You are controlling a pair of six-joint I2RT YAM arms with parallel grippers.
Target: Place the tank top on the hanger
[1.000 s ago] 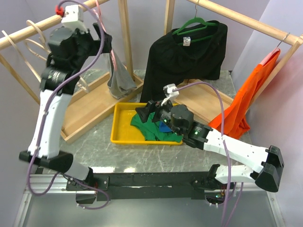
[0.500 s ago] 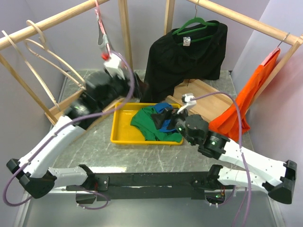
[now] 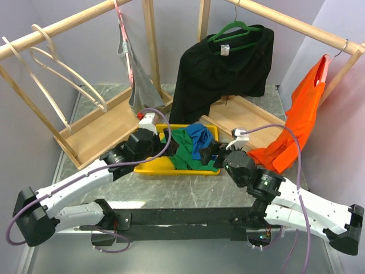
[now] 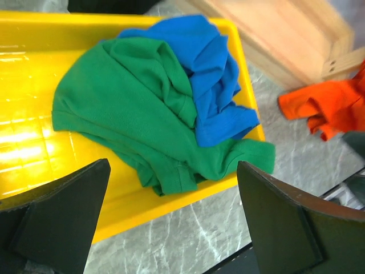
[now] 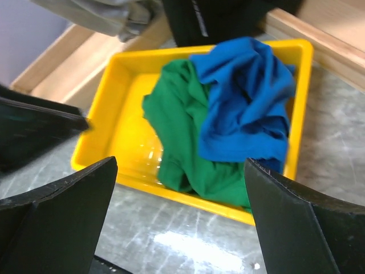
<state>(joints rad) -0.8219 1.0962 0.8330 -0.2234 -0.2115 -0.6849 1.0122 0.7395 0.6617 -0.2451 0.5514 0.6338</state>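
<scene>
The light-grey tank top (image 3: 138, 87) hangs from the pink hanger (image 3: 122, 33), which is hooked on the left wooden rail at the back. Its hem also shows at the top of the right wrist view as grey cloth (image 5: 108, 14). Neither gripper touches it. My left gripper (image 3: 165, 137) is low at the yellow tray's (image 3: 149, 168) near left corner, open and holding nothing (image 4: 173, 188). Facing it across the tray's near right corner, my right gripper (image 3: 212, 152) is likewise open and holding nothing (image 5: 181, 177).
The yellow tray (image 4: 142, 212) (image 5: 121, 64) holds a green garment (image 3: 182, 149) and a blue one (image 3: 199, 137). A black garment (image 3: 222, 71) hangs on a green hanger, an orange tank top (image 3: 296, 117) at right, and cream hangers (image 3: 54, 64) at left. Wooden rack bases (image 3: 108, 128) lie behind the tray.
My left arm has dropped from the rail down to the tray, leaving the tank top hanging free on the pink hanger. My right arm drew back toward the near edge.
</scene>
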